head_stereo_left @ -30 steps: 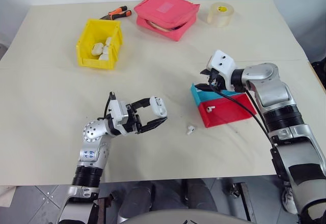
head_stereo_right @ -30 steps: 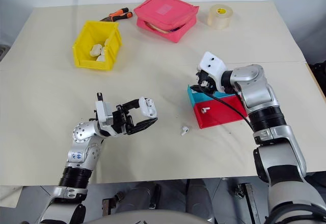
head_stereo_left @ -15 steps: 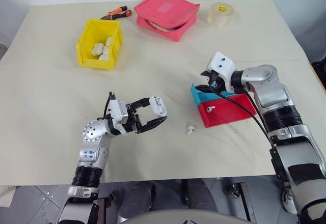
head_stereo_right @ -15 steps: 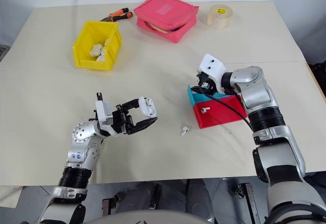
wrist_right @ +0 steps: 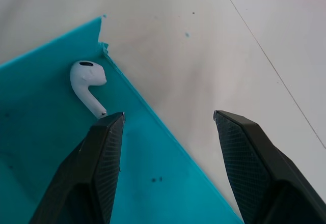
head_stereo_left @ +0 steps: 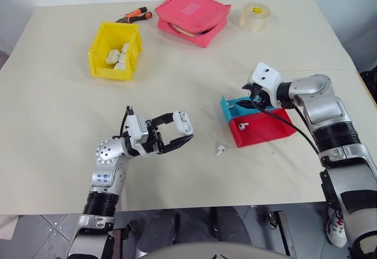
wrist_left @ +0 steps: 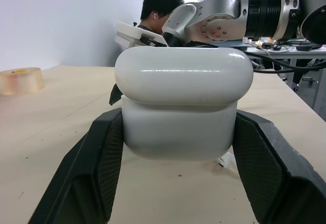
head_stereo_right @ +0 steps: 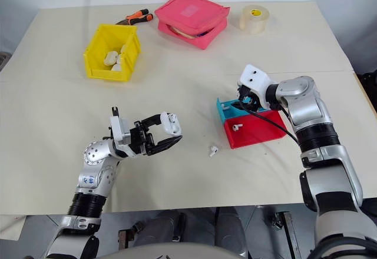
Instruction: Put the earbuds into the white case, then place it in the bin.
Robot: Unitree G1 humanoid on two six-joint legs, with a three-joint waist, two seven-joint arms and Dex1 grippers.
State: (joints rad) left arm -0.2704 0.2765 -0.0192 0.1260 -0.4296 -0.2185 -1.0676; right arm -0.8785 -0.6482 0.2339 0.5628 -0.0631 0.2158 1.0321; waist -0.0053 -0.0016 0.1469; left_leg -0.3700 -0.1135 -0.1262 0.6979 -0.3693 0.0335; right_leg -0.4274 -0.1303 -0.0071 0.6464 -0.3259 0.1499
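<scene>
Left gripper (head_stereo_left: 177,132): clamped on the white case (head_stereo_left: 183,122), one black finger on each side; it holds the case clear of the table (head_stereo_left: 59,123), lower left of centre in the head view, probably so the case stays steady and reachable while the other arm fetches earbuds.

Right gripper (wrist_right: 168,132): jaws apart and empty, poised over the corner of the blue tray (wrist_right: 46,183) at right of centre; from the wrist view one finger stands over the tray floor and the other outside its rim, so it looks lined up for a pick, not yet closed.

Earbud in blue tray (wrist_right: 87,84): lies on its side just ahead of the finger that stands over the tray, head toward the tray's corner, stem pointing back to that finger; likely the next target.

Earbud in red tray (head_stereo_left: 244,125): rests on the floor of the red tray (head_stereo_left: 268,130), which sits touching the blue one.

Earbud on table (head_stereo_left: 220,150): loose on the bare surface between the two arms, just left of the red tray.

White case, look: glossy, rounded like a pebble, with a seam between lid and body; in the head view the lid seems open, so by my reading it is ready for an earbud to go in.

Bin (head_stereo_left: 115,50): yellow, upper left of the frame, well apart from both arms, already holding several white pieces; the final drop-off, not yet in play.
</scene>
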